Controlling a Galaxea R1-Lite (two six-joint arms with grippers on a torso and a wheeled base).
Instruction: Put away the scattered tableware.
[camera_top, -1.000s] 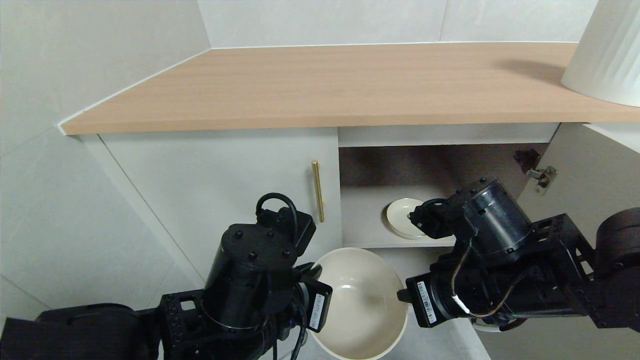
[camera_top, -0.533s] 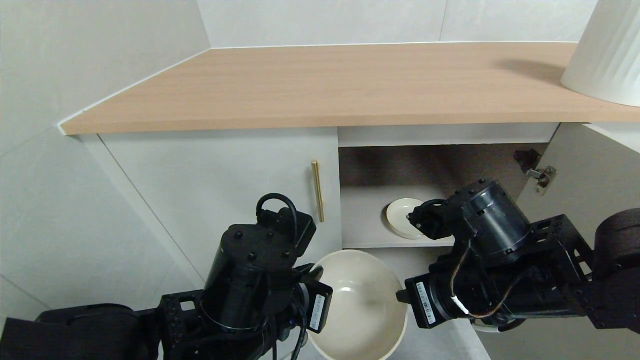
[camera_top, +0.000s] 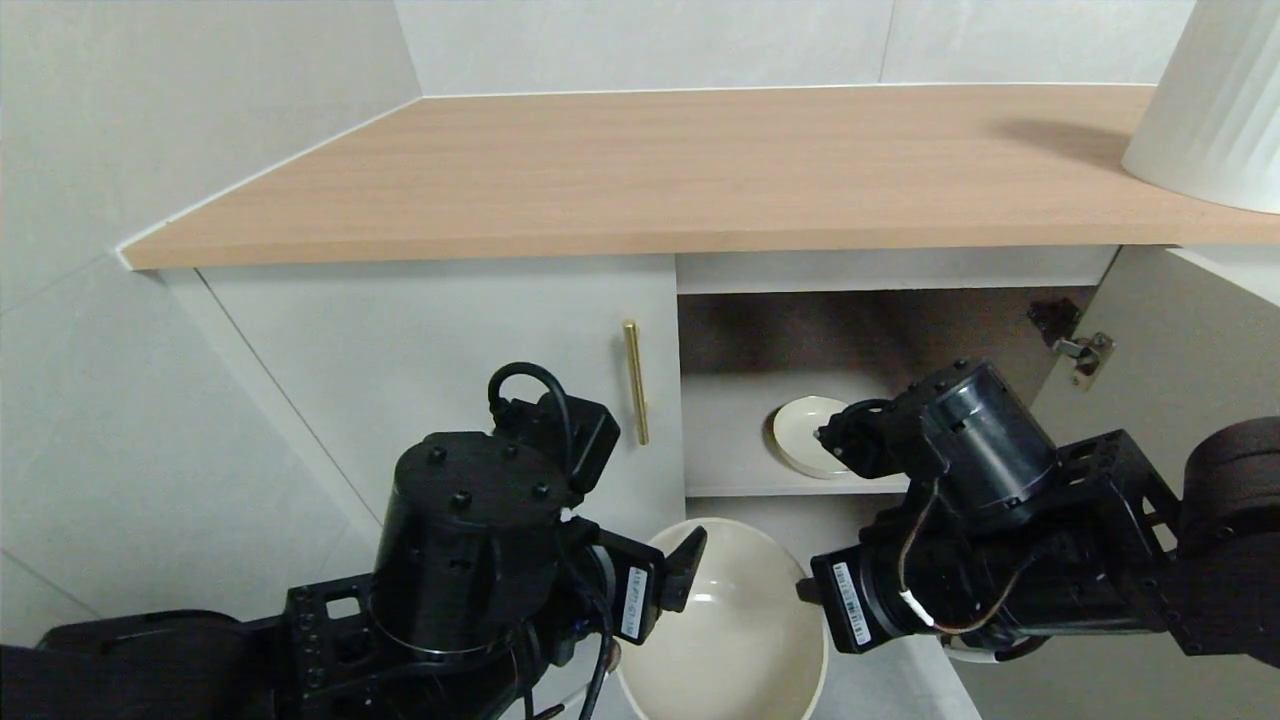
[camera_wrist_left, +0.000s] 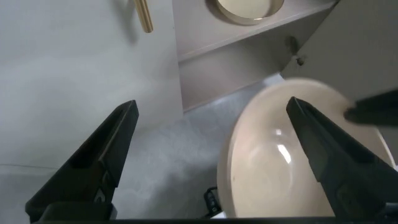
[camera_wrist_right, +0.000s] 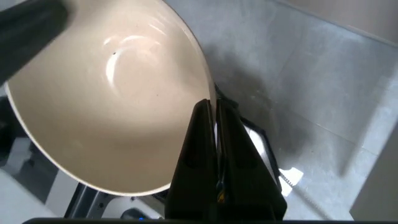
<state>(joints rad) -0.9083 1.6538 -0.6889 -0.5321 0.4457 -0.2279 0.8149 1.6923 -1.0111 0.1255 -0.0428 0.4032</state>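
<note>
Two grippers are mine here, and only one has work in it. My right gripper (camera_wrist_right: 213, 112) is pinched tight on the rim of the cream bowl (camera_top: 735, 620), one finger inside the wall and one outside, so the bowl hangs from that single edge with its mouth turned up. My left gripper (camera_wrist_left: 211, 109) is spread wide and grips nothing; one of its fingertips (camera_top: 690, 560) stands at the opposite side of the bowl's rim, and I cannot tell whether it touches. The bowl is in the air between my two wrists, over the grey floor (camera_wrist_right: 311, 81), in front of the open half of the cabinet and lower than its shelf (camera_top: 725, 440). On that shelf lies a small plate (camera_top: 805, 435), flat and close to the front edge, well apart from the bowl. To the left of the opening the closed door (camera_top: 450, 370) carries a slim gold handle (camera_top: 634, 380). On the right the open door (camera_top: 1180, 340) swings out from its hinge (camera_top: 1085, 355). Above everything runs the wooden countertop (camera_top: 650, 170), with a white ribbed vessel (camera_top: 1215, 100) standing at its far right end.
</note>
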